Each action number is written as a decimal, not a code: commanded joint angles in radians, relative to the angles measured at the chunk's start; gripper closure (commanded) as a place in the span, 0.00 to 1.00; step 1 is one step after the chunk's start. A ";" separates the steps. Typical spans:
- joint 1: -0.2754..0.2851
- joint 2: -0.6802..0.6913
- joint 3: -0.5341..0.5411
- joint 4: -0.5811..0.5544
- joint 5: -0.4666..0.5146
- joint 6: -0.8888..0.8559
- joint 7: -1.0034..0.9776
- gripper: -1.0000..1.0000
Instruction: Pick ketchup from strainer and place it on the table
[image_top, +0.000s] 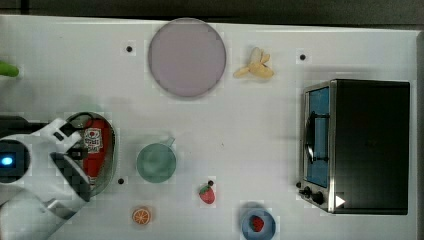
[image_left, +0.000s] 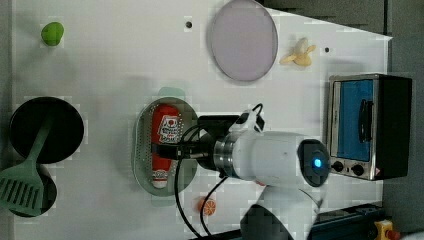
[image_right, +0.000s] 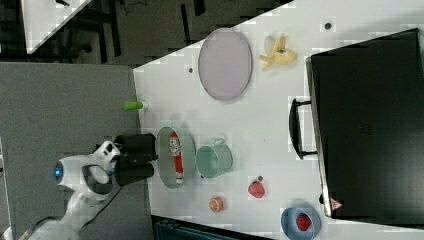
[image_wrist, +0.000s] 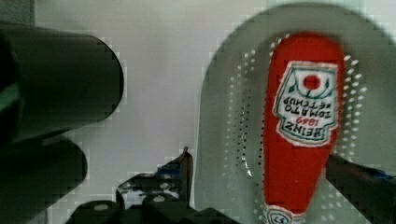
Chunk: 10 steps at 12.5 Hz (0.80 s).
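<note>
- Ketchup (image_top: 95, 147) is seen lying flat inside the strainer (image_top: 113, 150), with its white label facing up and its white cap at one end.
- In the top view, the strainer is found at the left side of the white table (image_top: 250, 125), just left of the green mug (image_top: 156, 162).
- The gripper (image_wrist: 257, 179) is held over the strainer with its fingers spread wide, well above the bottle; nothing is pinched.
- In the wrist view, one finger (image_wrist: 180, 170) is seen near the strainer's rim and the other on the far side of the bottle.
- A big grey-lilac plate (image_top: 186, 57) and a peeled banana (image_top: 256, 66) are seen at the far edge in the top view.
- A toaster oven (image_top: 357, 146) with a blue glass door is set at the top view's right.
- An orange slice (image_top: 141, 216), a strawberry (image_top: 207, 194) and a blue bowl (image_top: 258, 224) with a second strawberry are laid along the near edge.
- In the left view, a black pan (image_left: 47, 129) and a green spatula (image_left: 22, 185) are seen at the left view's left, with a small green fruit (image_left: 52, 33) above them.
- Small black dots are marked on the white top.
- In the right view, a grey floor (image_right: 65, 100) and dark furniture are seen past the table's edge.
</note>
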 joint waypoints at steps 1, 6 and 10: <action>-0.006 0.087 -0.023 -0.045 -0.017 0.111 0.065 0.00; 0.029 0.212 -0.071 -0.039 -0.023 0.195 0.065 0.00; 0.087 0.246 -0.139 -0.037 -0.075 0.241 0.065 0.28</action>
